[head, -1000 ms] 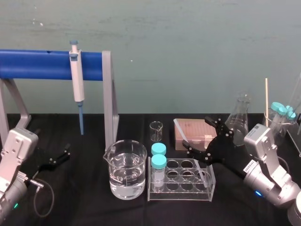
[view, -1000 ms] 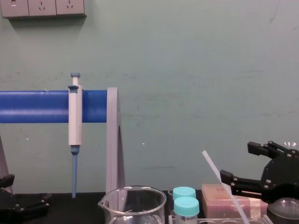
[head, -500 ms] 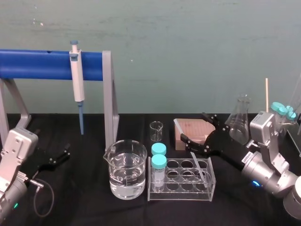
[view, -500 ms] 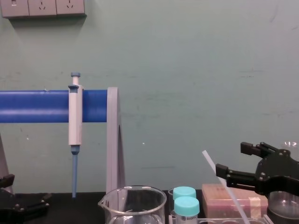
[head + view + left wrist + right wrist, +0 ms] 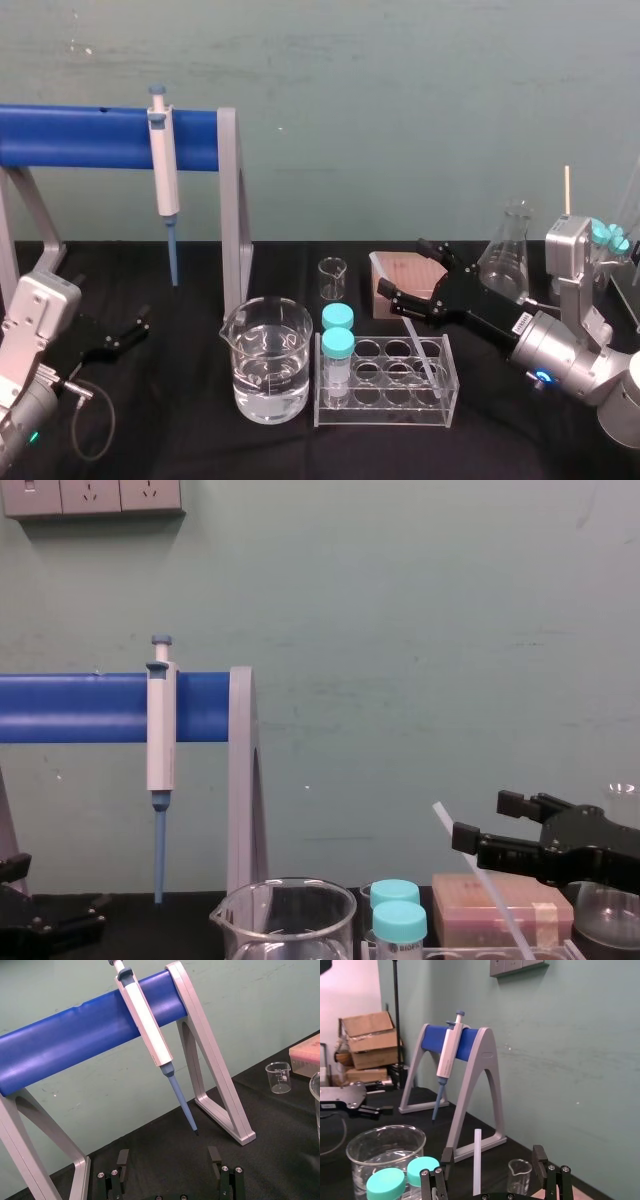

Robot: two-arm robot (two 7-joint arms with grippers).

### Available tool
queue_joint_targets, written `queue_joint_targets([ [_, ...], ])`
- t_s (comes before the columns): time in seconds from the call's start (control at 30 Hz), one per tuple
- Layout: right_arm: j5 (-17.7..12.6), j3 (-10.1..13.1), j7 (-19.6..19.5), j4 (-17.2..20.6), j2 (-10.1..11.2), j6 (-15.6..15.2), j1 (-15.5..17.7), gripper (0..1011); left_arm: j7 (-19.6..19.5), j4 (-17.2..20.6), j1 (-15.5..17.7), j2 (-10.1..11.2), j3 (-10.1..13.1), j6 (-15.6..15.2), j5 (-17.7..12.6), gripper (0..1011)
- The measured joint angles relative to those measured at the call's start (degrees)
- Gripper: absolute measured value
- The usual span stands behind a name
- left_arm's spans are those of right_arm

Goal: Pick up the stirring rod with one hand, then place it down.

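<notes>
No readable text, white label (image 5: 520,322) on right arm (image 5: 562,352) too small

My right arm (image 5: 575,355) and left arm (image 5: 30,325) wear silver-grey shells, boxy then rounded. My right gripper (image 5: 408,270) and left gripper (image 5: 110,335) are black, their angular fingers (image 5: 538,1155) dotted with silver screws (image 5: 549,1167). A white label (image 5: 521,321) marks my right wrist; a grey cable (image 5: 111,425) loops off my left arm.

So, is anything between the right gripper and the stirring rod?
Nothing visible is. The open right gripper is by the upper end of the stirring rod, which leans in the tube rack; in its wrist view the fingers flank it.
</notes>
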State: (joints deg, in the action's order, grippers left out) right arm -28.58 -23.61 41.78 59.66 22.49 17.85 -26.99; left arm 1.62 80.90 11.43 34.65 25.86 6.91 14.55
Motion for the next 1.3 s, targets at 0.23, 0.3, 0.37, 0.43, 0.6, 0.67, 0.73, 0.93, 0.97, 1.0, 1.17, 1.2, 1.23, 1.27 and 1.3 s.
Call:
queue_joint_targets([
  [0.23, -1.91, 0.15, 3.4, -1.82, -0.46, -2.79, -1.02, 1000, 0.0, 0.0, 0.0, 0.0, 0.0, 0.0, 0.0, 1000],
  [0.3, -2.18, -0.03, 3.95, -2.24, -0.49, -3.68, -1.35, 1000, 0.0, 0.0, 0.0, 0.0, 0.0, 0.0, 0.0, 1000],
  [0.37, -2.37, -0.14, 4.2, -2.52, -0.5, -4.23, -1.55, 1000, 0.0, 0.0, 0.0, 0.0, 0.0, 0.0, 0.0, 1000],
  [0.43, -2.47, -0.36, 4.39, -2.89, -0.52, -5.07, -1.82, 1000, 0.0, 0.0, 0.0, 0.0, 0.0, 0.0, 0.0, 1000],
  [0.6, -2.72, -0.72, 4.49, -3.65, -0.6, -6.45, -2.32, 1000, 0.0, 0.0, 0.0, 0.0, 0.0, 0.0, 0.0, 1000],
  [0.67, -2.82, -0.87, 4.55, -3.89, -0.62, -6.91, -2.49, 1000, 0.0, 0.0, 0.0, 0.0, 0.0, 0.0, 0.0, 1000],
  [0.73, -2.9, -1.02, 4.76, -4.14, -0.62, -7.24, -2.65, 1000, 0.0, 0.0, 0.0, 0.0, 0.0, 0.0, 0.0, 1000],
  [0.93, -3.21, -1.37, 5.36, -4.63, -0.62, -7.66, -3.0, 1000, 0.0, 0.0, 0.0, 0.0, 0.0, 0.0, 0.0, 1000],
  [0.97, -3.28, -1.43, 5.48, -4.75, -0.63, -7.71, -3.06, 1000, 0.0, 0.0, 0.0, 0.0, 0.0, 0.0, 0.0, 1000],
  [1.0, -3.28, -1.43, 5.48, -4.75, -0.63, -7.71, -3.06, 1000, 0.0, 0.0, 0.0, 0.0, 0.0, 0.0, 0.0, 1000],
  [1.17, -3.27, -1.44, 5.47, -4.72, -0.63, -7.72, -3.04, 1000, 0.0, 0.0, 0.0, 0.0, 0.0, 0.0, 0.0, 1000],
  [1.2, -3.26, -1.43, 5.45, -4.71, -0.63, -7.71, -3.03, 1000, 0.0, 0.0, 0.0, 0.0, 0.0, 0.0, 0.0, 1000],
  [1.23, -3.26, -1.43, 5.45, -4.7, -0.62, -7.71, -3.03, 1000, 0.0, 0.0, 0.0, 0.0, 0.0, 0.0, 0.0, 1000],
  [1.27, -3.25, -1.43, 5.44, -4.69, -0.62, -7.7, -3.02, 1000, 0.0, 0.0, 0.0, 0.0, 0.0, 0.0, 0.0, 1000],
  [1.3, -3.24, -1.43, 5.43, -4.68, -0.62, -7.69, -3.02, 1000, 0.0, 0.0, 0.0, 0.0, 0.0, 0.0, 0.0, 1000],
])
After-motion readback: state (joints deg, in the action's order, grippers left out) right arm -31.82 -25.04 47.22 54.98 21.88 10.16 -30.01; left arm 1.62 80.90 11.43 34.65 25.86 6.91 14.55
